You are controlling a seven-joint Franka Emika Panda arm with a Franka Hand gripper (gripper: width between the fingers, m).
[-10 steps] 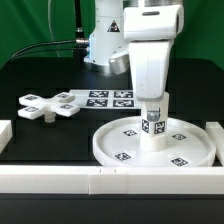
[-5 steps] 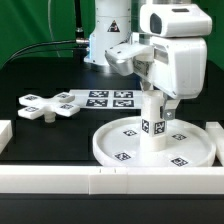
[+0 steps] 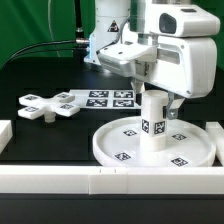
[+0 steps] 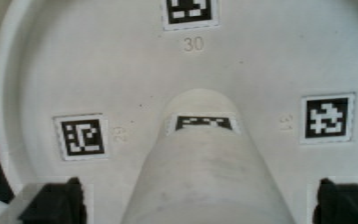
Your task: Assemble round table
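The large round rimmed disc [image 3: 105,150] lies on the table at the exterior view's right. The short thick cylinder post [image 3: 153,125] stands upright at its centre. My gripper [image 3: 157,97] is over the post's top, its hand turned at an angle. In the wrist view the post [image 4: 202,160] rises between my gripper [image 4: 197,205]; the black fingertips [image 4: 55,200] stand apart from it, with a gap on each side. The gripper is open. The disc [image 4: 87,60] fills the rest of the wrist view. The four-armed cross piece [image 3: 45,106] lies at the exterior view's left.
The marker board [image 3: 108,98] lies flat behind the disc. Long white border blocks run along the front [image 3: 100,180], the exterior view's left [image 3: 4,133] and right [image 3: 214,135]. The arm's base stands at the back.
The hand has turned about the post's axis, its body swinging toward the exterior view's right. The post and disc have stayed in place.
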